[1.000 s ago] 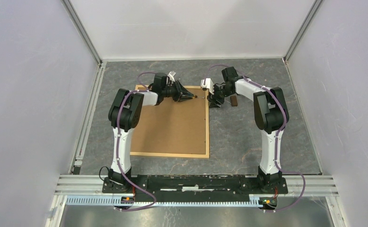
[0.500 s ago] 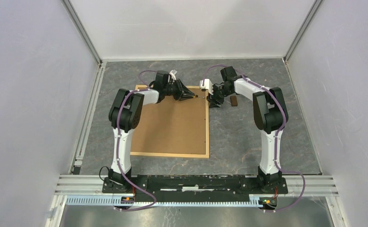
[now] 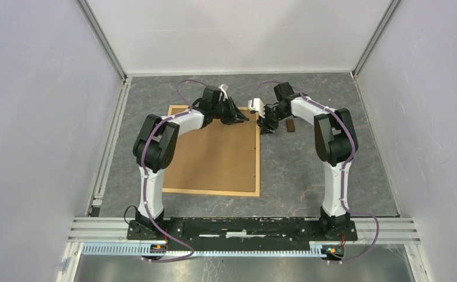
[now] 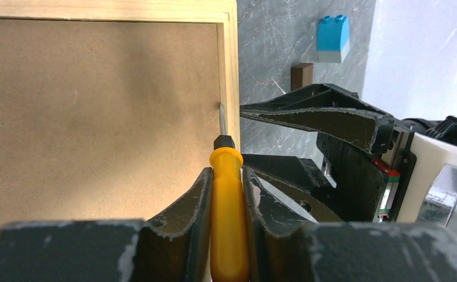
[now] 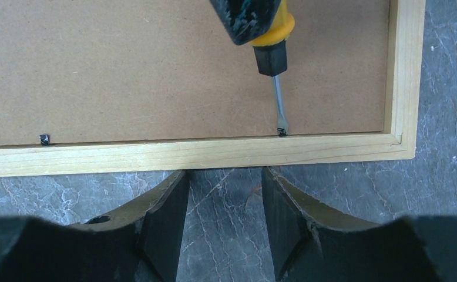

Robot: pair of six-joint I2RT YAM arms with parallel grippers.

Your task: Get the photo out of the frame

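So, your left arm (image 3: 176, 121) reaches up the left side of the frame (image 3: 214, 155), then bends right across its far edge. The wrist is turned so the left gripper (image 3: 237, 117) points at the far right corner. That gripper is pinched tight on the yellow handle of a screwdriver (image 4: 228, 205). The blade tip sits right on a little metal tab (image 5: 282, 131) where the brown back meets the wood rim (image 5: 214, 154).

Your right arm (image 3: 332, 138) goes out and hooks back left, with the right gripper (image 5: 225, 175) hanging over the bench (image 3: 308, 170) just outside that same rim. Its fingers are spread with nothing between them and are touching the frame's outer edge.

The frame lies flat on the bench, back side up, so you can't see the photo from here. A second tab (image 5: 44, 139) shows further along the rim. A small brown block (image 3: 290, 126) sits beside the right gripper, with a blue brick (image 4: 333, 38) past it.
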